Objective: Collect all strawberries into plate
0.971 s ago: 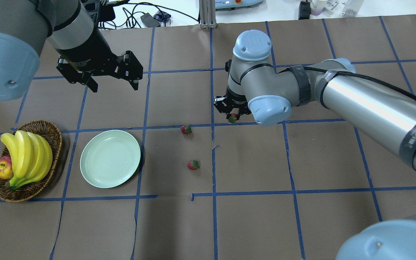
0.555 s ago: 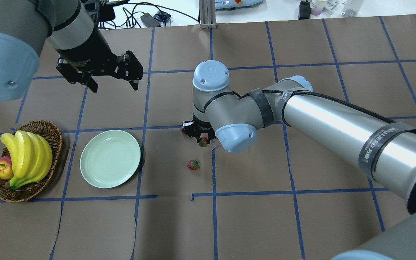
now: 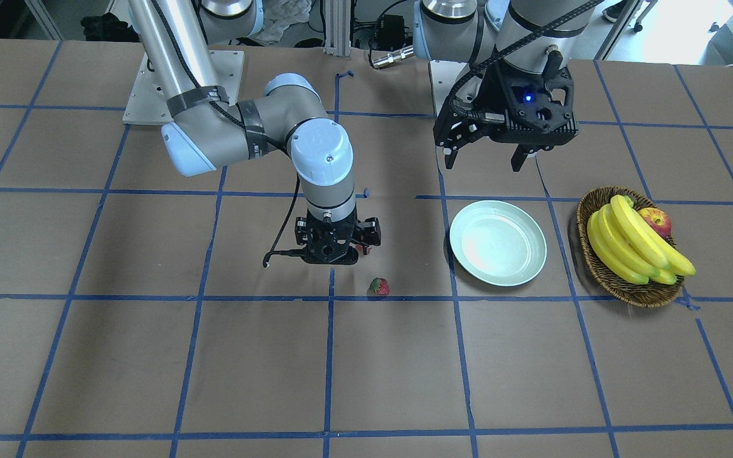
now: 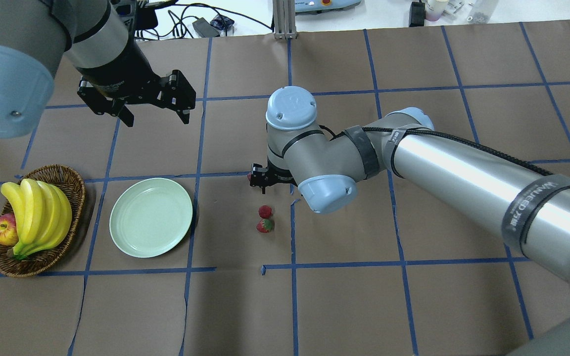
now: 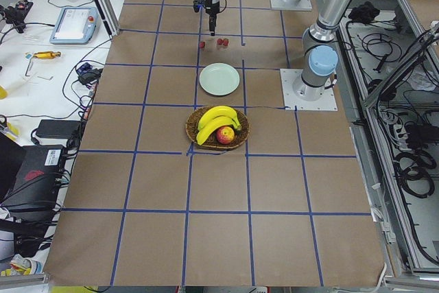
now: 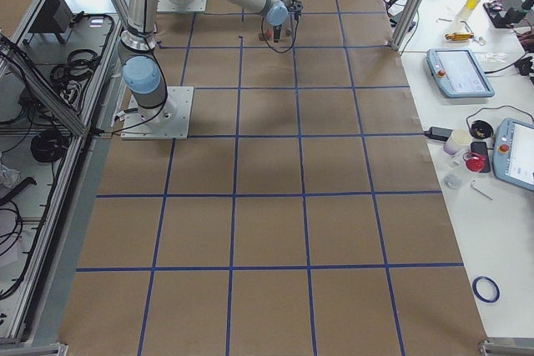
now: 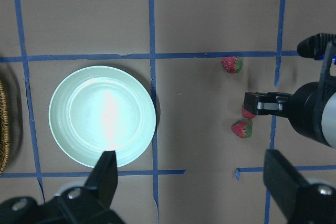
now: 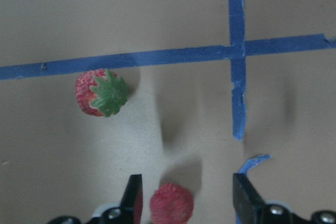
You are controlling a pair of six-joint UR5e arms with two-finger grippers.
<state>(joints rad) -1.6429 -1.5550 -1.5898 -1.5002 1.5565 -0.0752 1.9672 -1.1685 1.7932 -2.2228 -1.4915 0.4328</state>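
Observation:
The mint-green plate (image 4: 151, 217) sits bare on the table's left. Three strawberries lie to its right. Two sit close together, one (image 4: 265, 211) just above the other (image 4: 265, 226). The third strawberry (image 4: 250, 176) peeks out beside my right gripper (image 4: 260, 181). That gripper hovers open. In the right wrist view a red strawberry (image 8: 171, 203) lies on the table between its spread fingers (image 8: 134, 198), and a capped strawberry (image 8: 101, 93) lies further off. My left gripper (image 4: 157, 118) hangs open and empty behind the plate.
A wicker basket (image 4: 74, 185) with bananas (image 4: 42, 215) and an apple (image 4: 4, 231) stands left of the plate. Brown paper with blue tape lines covers the table. Cables and devices lie beyond the far edge.
My right gripper carried a strawberry leftward, then opened. That strawberry now lies on the table beside the nearer one. The left arm has not moved.

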